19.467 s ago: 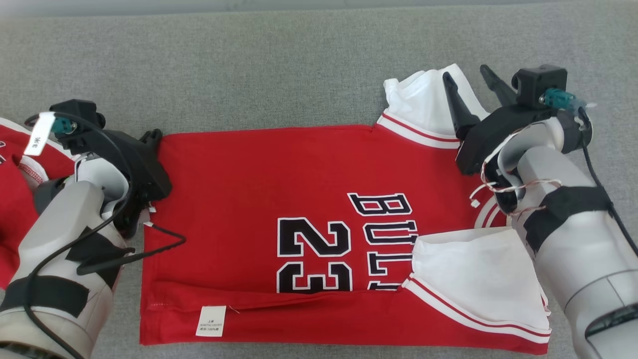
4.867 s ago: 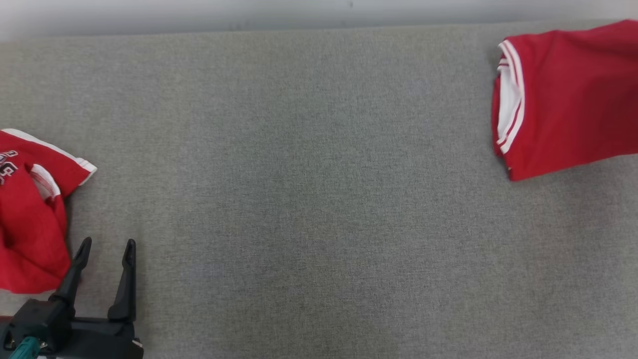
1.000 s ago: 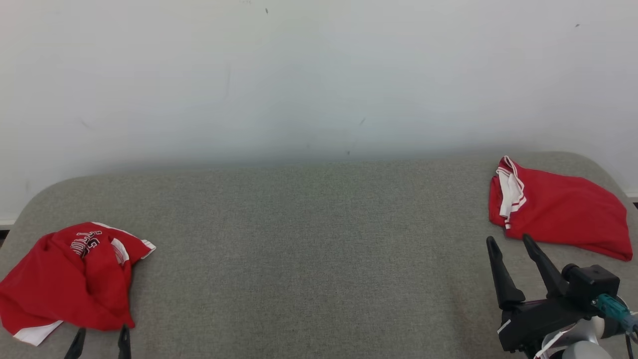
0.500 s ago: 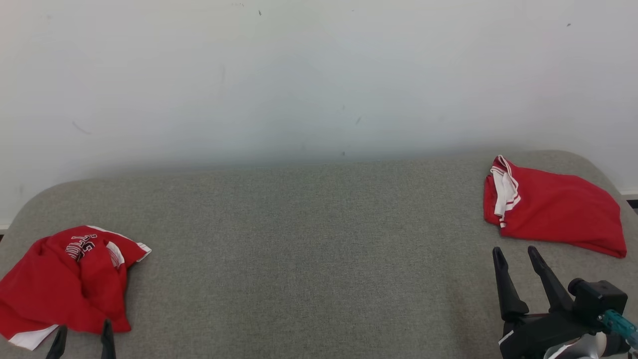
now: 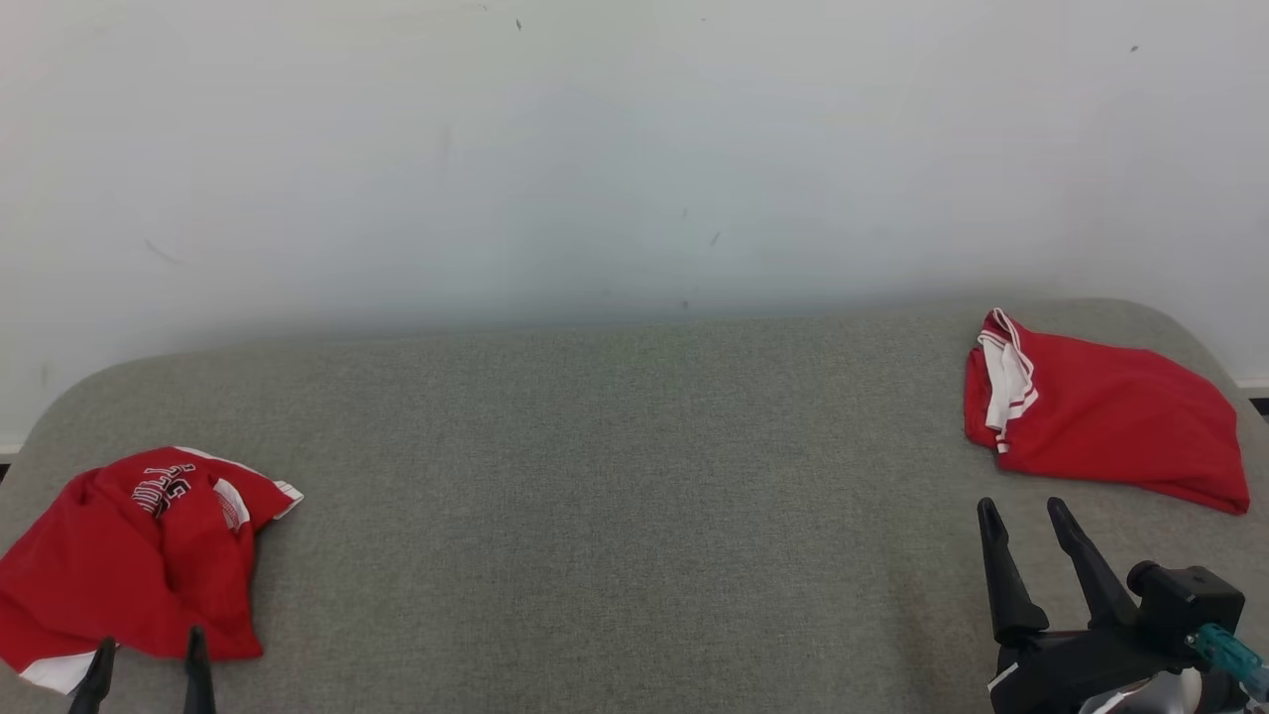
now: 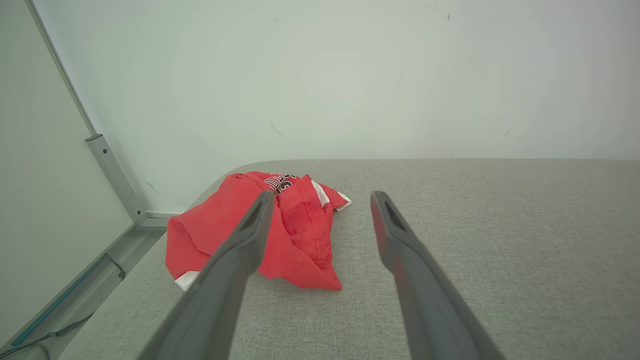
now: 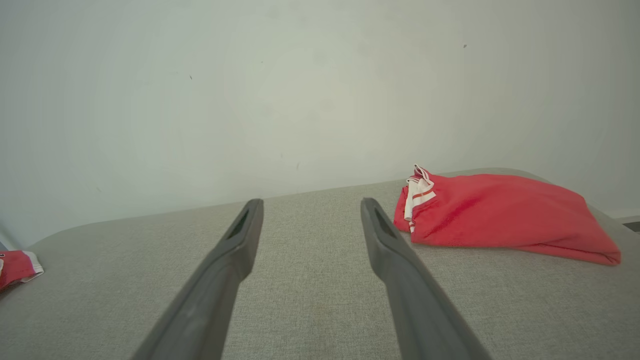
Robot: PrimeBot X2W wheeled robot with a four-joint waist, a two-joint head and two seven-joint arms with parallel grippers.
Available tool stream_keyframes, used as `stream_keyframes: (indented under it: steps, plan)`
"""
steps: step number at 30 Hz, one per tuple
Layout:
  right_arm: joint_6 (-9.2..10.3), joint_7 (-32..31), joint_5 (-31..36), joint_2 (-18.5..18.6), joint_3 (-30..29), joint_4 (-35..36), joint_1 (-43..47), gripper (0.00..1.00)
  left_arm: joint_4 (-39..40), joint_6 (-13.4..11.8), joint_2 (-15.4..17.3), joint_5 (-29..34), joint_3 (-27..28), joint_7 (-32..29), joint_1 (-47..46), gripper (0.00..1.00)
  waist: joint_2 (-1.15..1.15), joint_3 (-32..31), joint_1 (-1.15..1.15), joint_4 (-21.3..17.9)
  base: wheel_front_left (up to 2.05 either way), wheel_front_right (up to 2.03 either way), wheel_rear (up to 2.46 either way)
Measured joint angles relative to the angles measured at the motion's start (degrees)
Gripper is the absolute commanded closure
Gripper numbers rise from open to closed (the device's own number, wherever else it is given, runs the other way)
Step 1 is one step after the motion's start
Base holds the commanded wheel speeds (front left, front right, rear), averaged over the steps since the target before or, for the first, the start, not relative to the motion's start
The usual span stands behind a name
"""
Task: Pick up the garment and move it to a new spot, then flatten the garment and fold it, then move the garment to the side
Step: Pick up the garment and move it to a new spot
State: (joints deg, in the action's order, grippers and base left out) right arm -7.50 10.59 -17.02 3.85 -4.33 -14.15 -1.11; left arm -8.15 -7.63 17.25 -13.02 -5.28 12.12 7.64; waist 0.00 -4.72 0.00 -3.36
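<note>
A folded red garment [image 5: 1110,426] with white striped trim lies at the far right of the grey padded surface [image 5: 615,496]. A crumpled red garment [image 5: 129,565] with black lettering lies at the near left. My left gripper [image 5: 149,643] stands open just in front of the crumpled garment, with nothing between its fingers. In the left wrist view that garment [image 6: 300,240] lies ahead and to the left of the open left gripper [image 6: 322,197]. My right gripper [image 5: 1021,508] is open and empty, short of the folded garment. The right wrist view has the folded garment [image 7: 500,215] ahead to the right of the right gripper [image 7: 311,202].
A white wall [image 5: 634,149] rises behind the padded surface, whose far corners are rounded. A metal frame post [image 6: 115,182] and a floor gap lie beyond the left edge. The crumpled garment's edge [image 7: 17,267] shows at the far left of the right wrist view.
The head view shifted a little. My left gripper has risen and moved a little leftward in it, and my right gripper has risen too. Both garments lie where they were.
</note>
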Motion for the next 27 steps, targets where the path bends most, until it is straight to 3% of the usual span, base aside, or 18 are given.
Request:
stream_keyframes:
  steps: [12,27]
  plan:
    - [0.00,-0.25,0.00,-0.20,0.40,-0.23,0.23,0.00,0.79,-0.22,1.20,-0.05,0.05,-0.41,-0.26,0.00,0.00,-0.23,0.00,3.65,0.00,0.00,0.00]
    - [0.00,-0.51,-0.40,-0.15,1.05,-0.42,1.30,0.00,1.38,-0.93,1.90,-0.45,-0.16,-0.99,0.29,0.00,0.00,-1.15,0.00,13.50,0.00,0.00,0.00]
